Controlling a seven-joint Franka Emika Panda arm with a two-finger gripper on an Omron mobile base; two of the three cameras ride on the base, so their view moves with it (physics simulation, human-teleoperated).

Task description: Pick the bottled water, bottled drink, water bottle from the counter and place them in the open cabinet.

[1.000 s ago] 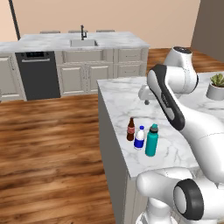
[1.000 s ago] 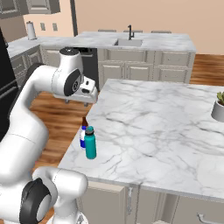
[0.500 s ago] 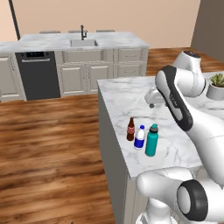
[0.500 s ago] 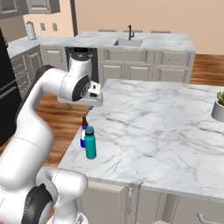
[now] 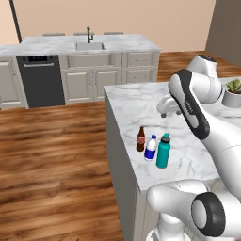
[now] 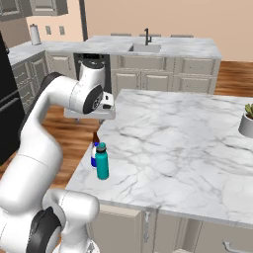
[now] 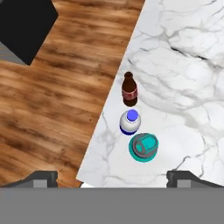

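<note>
Three bottles stand in a tight row near the left edge of the white marble counter. The brown bottled drink with a red label is farthest from me. The small clear bottled water is in the middle, and the tall teal water bottle is nearest. From above, the hand view shows the bottled drink, bottled water and water bottle. My gripper hangs above the counter, high over the near end of the row and apart from it. It is open, its fingertips wide apart and holding nothing. The open cabinet is out of view.
A second marble counter with a sink and a black dishwasher runs along the back wall. A potted plant stands at the counter's far right. Wooden floor lies left of the island. A black fridge stands at the left.
The arm's elbow has swung over to the right and the hand has sunk a little over the counter. The bottles have not moved. The fingers stay wide apart.
</note>
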